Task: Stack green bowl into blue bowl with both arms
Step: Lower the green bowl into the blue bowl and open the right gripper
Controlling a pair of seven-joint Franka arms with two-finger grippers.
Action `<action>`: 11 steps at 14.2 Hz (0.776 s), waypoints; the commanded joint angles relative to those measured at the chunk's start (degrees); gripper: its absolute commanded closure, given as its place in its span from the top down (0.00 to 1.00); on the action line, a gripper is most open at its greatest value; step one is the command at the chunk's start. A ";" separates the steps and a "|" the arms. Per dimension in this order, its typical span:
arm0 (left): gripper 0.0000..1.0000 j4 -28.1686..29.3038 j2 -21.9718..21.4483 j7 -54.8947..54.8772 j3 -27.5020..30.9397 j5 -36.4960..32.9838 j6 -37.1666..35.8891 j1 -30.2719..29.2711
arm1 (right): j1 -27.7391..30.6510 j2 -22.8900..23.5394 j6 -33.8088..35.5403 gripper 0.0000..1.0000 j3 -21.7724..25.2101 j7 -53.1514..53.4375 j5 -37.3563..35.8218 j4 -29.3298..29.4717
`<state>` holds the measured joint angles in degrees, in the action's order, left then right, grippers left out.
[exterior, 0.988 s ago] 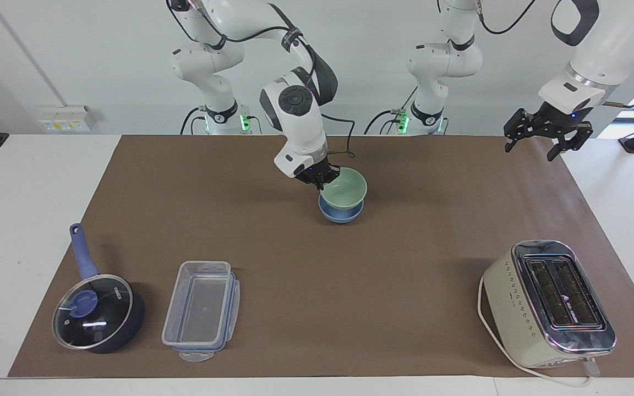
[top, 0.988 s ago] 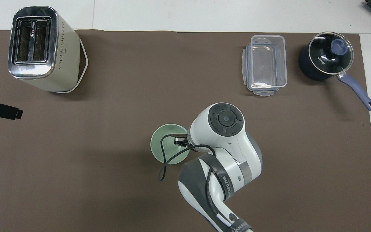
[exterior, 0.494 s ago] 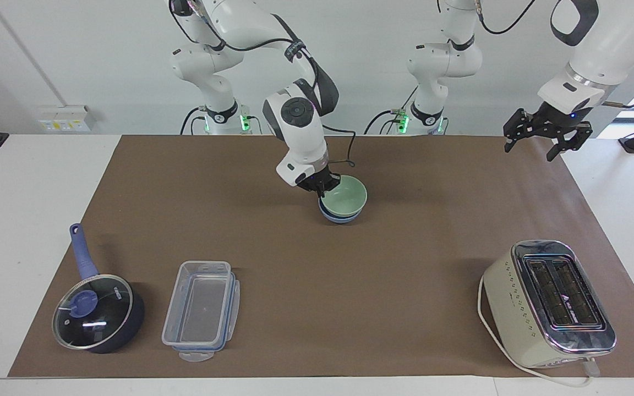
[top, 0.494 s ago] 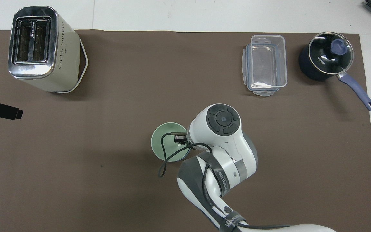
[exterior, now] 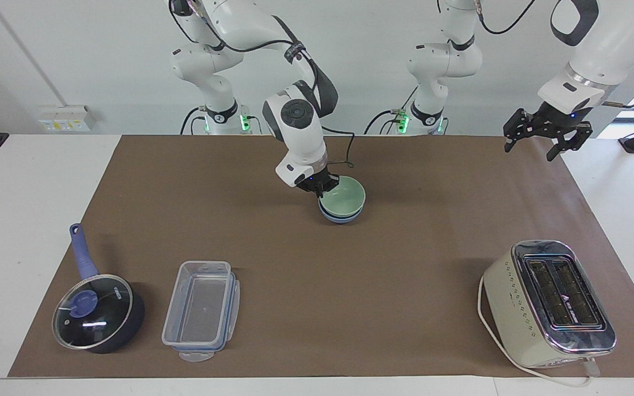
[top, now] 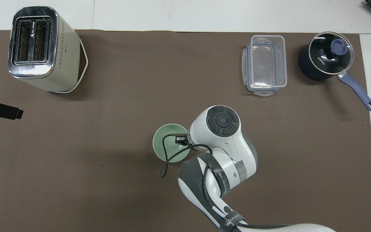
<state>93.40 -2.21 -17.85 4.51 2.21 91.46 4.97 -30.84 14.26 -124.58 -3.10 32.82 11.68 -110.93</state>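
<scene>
The pale green bowl (exterior: 348,194) sits nested in the light blue bowl (exterior: 339,218) at the middle of the brown mat, on the half nearer the robots. Only the blue bowl's lower wall shows under it. My right gripper (exterior: 322,188) is down at the green bowl's rim, on the side toward the right arm's end, and is shut on that rim. In the overhead view the green bowl (top: 167,145) covers the blue bowl, and the right arm's wrist hides the gripper. My left gripper (exterior: 530,150) waits open and empty, raised over the mat's edge at the left arm's end, and its tip shows in the overhead view (top: 2,110).
A cream toaster (exterior: 548,302) stands at the left arm's end, far from the robots. A clear plastic container (exterior: 201,311) and a dark blue saucepan with a glass lid (exterior: 97,313) stand at the right arm's end, also far from the robots.
My right gripper has lowered the green bowl, which was tilted above the blue bowl, so that it now sits down inside it. The left arm has not moved.
</scene>
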 commanded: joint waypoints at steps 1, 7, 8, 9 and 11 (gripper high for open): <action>1.00 1.08 -1.05 -0.70 -0.47 -0.80 0.30 -0.32 | -0.18 -0.47 -1.19 0.00 0.20 0.32 -1.31 -0.69; 1.00 1.08 -1.05 -0.79 -0.47 -0.80 0.30 -0.32 | -0.18 -0.38 -1.28 0.97 0.28 0.58 -1.83 0.09; 1.00 1.08 -1.05 -0.79 -0.47 -0.80 0.30 -0.32 | 0.16 -0.55 -1.01 1.00 0.28 0.41 -3.23 0.45; 1.00 1.08 -1.05 -0.79 -0.47 -0.80 0.30 -0.32 | 0.60 -1.16 -0.49 1.00 0.46 0.15 -4.90 0.80; 1.00 1.08 -1.05 -0.79 -0.47 -0.80 0.30 -0.32 | 2.26 -3.35 0.04 1.00 0.90 -0.12 -5.79 1.50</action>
<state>93.40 -2.21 -17.88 4.40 2.21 91.46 4.97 -30.32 13.40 -125.01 -2.35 32.82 7.29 -109.59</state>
